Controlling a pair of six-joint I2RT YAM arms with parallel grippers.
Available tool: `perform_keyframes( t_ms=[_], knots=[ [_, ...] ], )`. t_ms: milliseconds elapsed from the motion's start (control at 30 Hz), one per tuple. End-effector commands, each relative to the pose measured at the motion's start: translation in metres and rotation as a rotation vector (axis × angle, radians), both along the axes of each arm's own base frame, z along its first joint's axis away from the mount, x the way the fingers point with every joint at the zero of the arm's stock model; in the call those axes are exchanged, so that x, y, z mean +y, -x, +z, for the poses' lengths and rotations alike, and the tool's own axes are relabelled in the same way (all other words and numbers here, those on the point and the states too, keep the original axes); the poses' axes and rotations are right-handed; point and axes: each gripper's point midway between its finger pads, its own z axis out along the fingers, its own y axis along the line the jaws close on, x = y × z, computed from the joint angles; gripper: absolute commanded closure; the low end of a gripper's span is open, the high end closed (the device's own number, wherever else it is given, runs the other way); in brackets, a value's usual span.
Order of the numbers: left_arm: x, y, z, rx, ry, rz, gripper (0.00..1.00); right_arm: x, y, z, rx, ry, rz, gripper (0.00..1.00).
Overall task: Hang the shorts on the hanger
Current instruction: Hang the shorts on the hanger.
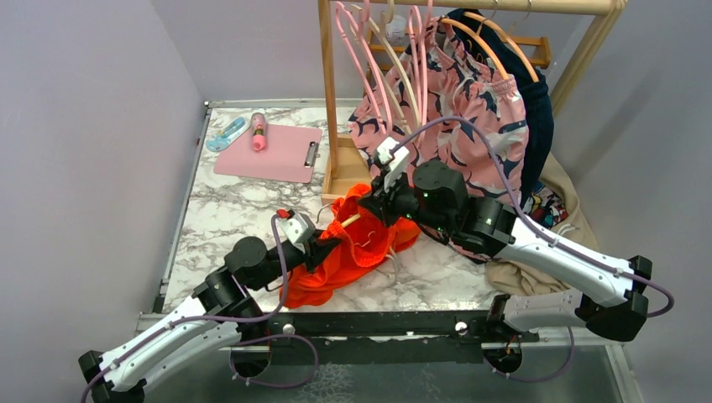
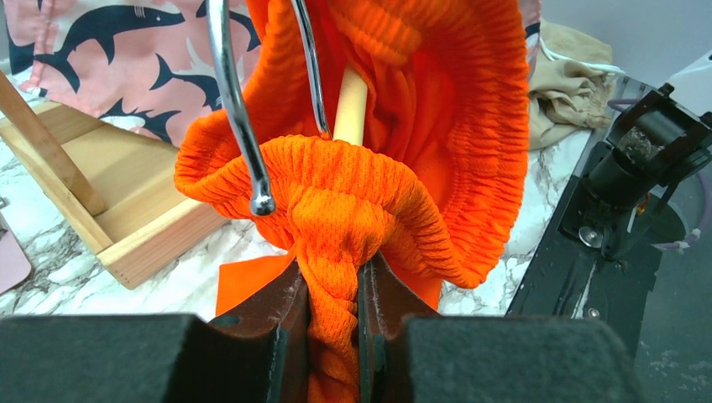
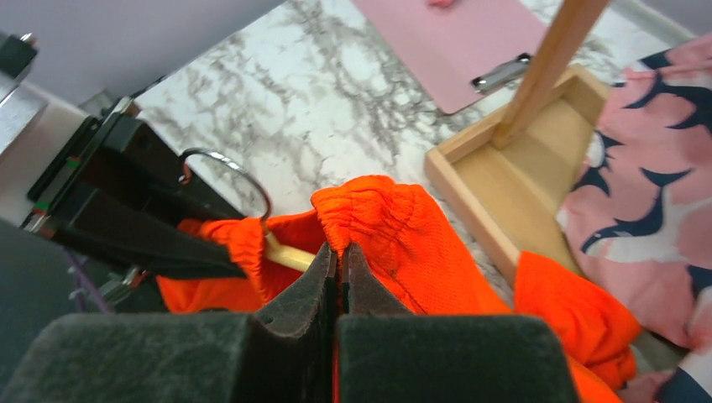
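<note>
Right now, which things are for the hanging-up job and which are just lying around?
For the job: orange shorts, pale-yellow hanger, wooden rack.
Just lying about: pink clipboard, shark-pattern shorts, beige garment.
</note>
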Motion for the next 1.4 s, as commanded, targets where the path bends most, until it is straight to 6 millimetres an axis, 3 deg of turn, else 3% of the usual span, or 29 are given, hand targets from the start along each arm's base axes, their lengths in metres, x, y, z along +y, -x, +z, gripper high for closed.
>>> perform_keyframes(
  t_ms=[0, 67, 200, 267, 367, 533, 667, 1000, 1367],
  knots=[
    [0.003, -0.005, 0.028, -0.063, 0.110, 0.037, 1.00, 0.025, 0.028, -0.016, 0.056, 0.002, 0.205, 0.97],
    [0.006, -0.007, 0.027, -0.069, 0.114, 0.057, 1.00, 0.028, 0.034, -0.027, 0.079, 0.021, 0.242, 0.88],
    [0.010, -0.009, 0.029, -0.076, 0.118, 0.076, 1.00, 0.032, 0.055, -0.038, 0.119, 0.033, 0.359, 0.60],
    [0.011, -0.009, 0.029, -0.078, 0.117, 0.083, 1.00, 0.030, 0.062, -0.034, 0.117, 0.015, 0.392, 0.50],
    [0.013, -0.009, 0.030, -0.085, 0.122, 0.090, 1.00, 0.018, 0.058, -0.021, 0.066, -0.022, 0.345, 0.39],
    [0.016, -0.006, 0.035, -0.100, 0.143, 0.084, 1.00, -0.014, 0.025, 0.000, -0.038, -0.067, 0.096, 0.39],
    [0.015, -0.003, 0.038, -0.109, 0.157, 0.068, 1.00, -0.038, -0.004, -0.003, -0.046, -0.058, -0.127, 0.42],
    [0.007, 0.007, 0.037, -0.108, 0.158, -0.007, 1.00, -0.027, -0.014, -0.027, -0.019, -0.001, -0.158, 0.48],
    [0.005, 0.007, 0.033, -0.098, 0.137, -0.011, 1.00, -0.005, 0.007, -0.043, 0.047, -0.009, -0.008, 0.52]
  ],
)
